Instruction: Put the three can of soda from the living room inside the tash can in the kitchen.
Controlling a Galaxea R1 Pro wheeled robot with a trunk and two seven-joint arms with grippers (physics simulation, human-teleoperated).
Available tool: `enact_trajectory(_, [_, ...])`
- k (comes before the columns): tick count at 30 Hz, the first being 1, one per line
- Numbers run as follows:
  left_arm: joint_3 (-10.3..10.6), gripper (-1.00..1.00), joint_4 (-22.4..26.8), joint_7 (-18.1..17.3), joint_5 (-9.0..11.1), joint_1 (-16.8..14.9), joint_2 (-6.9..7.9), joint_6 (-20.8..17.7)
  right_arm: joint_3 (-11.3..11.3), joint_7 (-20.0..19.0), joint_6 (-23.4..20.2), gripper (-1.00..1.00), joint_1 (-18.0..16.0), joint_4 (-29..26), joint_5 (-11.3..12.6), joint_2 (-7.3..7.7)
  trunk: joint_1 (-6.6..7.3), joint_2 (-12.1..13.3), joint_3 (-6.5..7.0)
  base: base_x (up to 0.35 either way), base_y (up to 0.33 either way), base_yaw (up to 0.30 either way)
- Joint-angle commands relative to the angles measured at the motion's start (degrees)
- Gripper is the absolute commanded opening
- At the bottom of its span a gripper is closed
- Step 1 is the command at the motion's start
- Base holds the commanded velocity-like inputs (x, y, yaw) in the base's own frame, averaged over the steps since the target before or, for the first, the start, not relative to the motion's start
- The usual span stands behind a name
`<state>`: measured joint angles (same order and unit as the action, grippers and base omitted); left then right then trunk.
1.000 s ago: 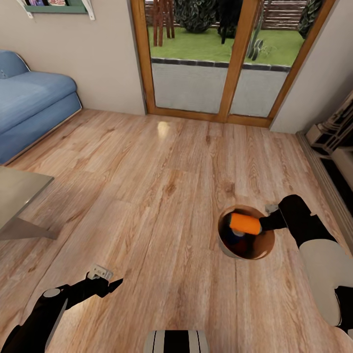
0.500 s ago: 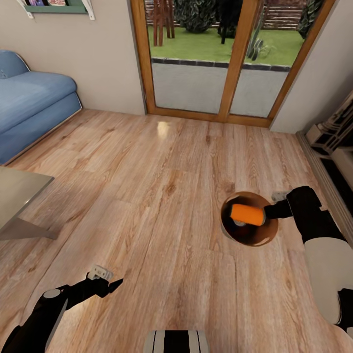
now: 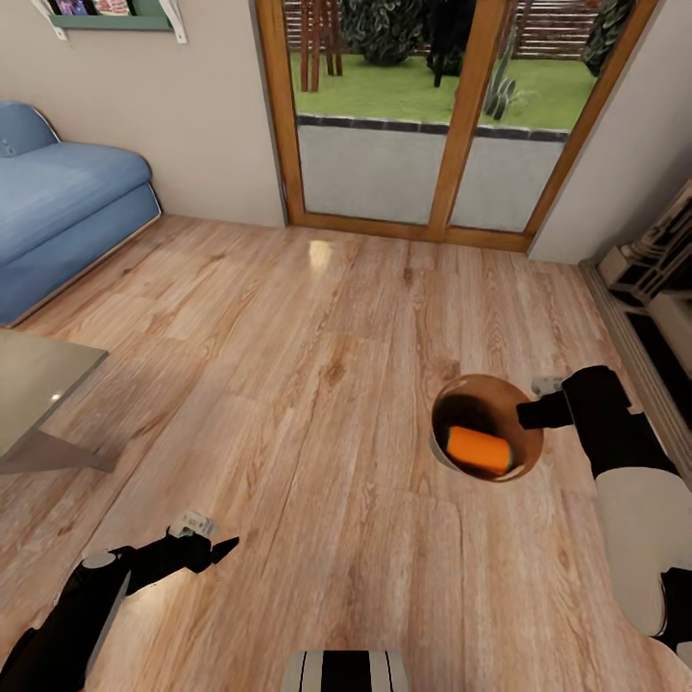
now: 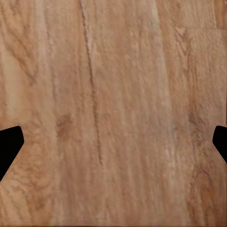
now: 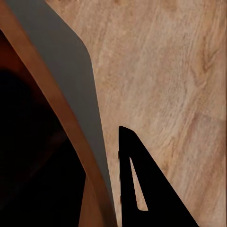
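1. Dropping clear of the right gripper (image 3: 527, 415), the orange soda can (image 3: 478, 450) now lies on its side low inside the trash can (image 3: 488, 396). Half a second ago it was level with the rim, at the fingertips; a second ago it was held over the opening with a dark blue can visible beneath it.
2. Right gripper: in the head view it sits at the bin's rim, on the side nearest the right arm, with the bin's rim between the fingers. In the right wrist view one dark finger (image 5: 142, 189) lies just outside the grey wall (image 5: 71, 85), over bare wood floor (image 5: 170, 71). The other finger shows dark at the lower left, inside the bin's wall, so I judge the jaws released, though how wide they stand I cannot tell.
3. Trash can: it stands on the plank floor of the living room, not in a kitchen. Its place in the head view has shifted a little over the last second while the room around it has not, so the bin itself seems to have been nudged.
4. Other cans: the blue one is hidden now, presumably under the orange can. Whether a third can lies in the bin cannot be read from its dark interior.
5. Left gripper (image 3: 213, 550): it hangs low over bare floor near the robot's base, fingers spread wide and empty; the left wrist view shows both fingertips (image 4: 9, 144) at opposite edges, with only planks between.
6. Meaning for the task: this can's drop looks complete. What remains, by my reading, is confirming the count and getting the bin to the kitchen.
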<state>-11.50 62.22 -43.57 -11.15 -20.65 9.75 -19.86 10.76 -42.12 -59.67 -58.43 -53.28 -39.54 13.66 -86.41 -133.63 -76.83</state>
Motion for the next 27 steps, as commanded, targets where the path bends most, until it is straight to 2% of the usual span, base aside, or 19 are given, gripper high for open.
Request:
enact_trajectory(1, [0.0, 1.00, 1.4, 0.0, 0.0, 0.0, 0.00, -1.6, 0.0, -0.1, -0.3, -1.00, 0.0, -0.2, 1.1, 0.00, 0.00, 0.0, 0.00, 0.000, 0.000, 0.000])
enact_trajectory(5, [0.0, 1.00, 9.5, -0.2, 0.0, 0.0, 0.03, -9.0, 0.0, -0.2, -0.3, -1.00, 0.1, -1.0, 1.1, 0.00, 0.00, 0.0, 0.00, 0.000, 0.000, 0.000])
enact_trajectory(9, [0.0, 1.00, 11.0, -0.3, -0.2, 0.0, 0.07, -10.1, 0.0, -0.2, -0.3, -1.00, 0.1, -1.2, 1.1, 0.04, 0.00, 0.0, 0.00, 0.000, 0.000, 0.000])
enact_trajectory(15, [0.1, 1.00, 10.7, -0.2, -0.2, 0.1, 0.01, -10.2, -0.3, 0.3, -0.3, -1.00, 0.2, -1.2, 0.8, -0.12, 0.00, 0.0, 0.00, 0.000, 0.000, 0.000])
enact_trajectory(20, [0.0, 1.00, 6.5, 0.1, -0.2, 0.1, 0.00, -8.9, -0.2, -0.1, -0.3, -1.00, 0.2, -0.8, 0.9, -0.01, 0.00, 0.0, 0.00, 0.000, 0.000, 0.000])
enact_trajectory(24, [-0.1, 1.00, 0.2, 0.3, -0.2, 0.1, 0.00, -3.7, -0.3, -0.2, -0.3, -1.00, 0.2, -0.3, 0.9, -0.05, -0.22, -0.4, -0.18, 0.000, 0.000, 0.000])
enact_trajectory(27, [-0.1, 1.00, -1.7, 0.4, -0.1, 0.1, 0.00, -2.4, -0.3, -0.2, -0.3, -1.00, 0.2, 1.1, 0.9, -0.12, -0.88, -1.6, -0.72, 0.000, 0.000, 0.000])
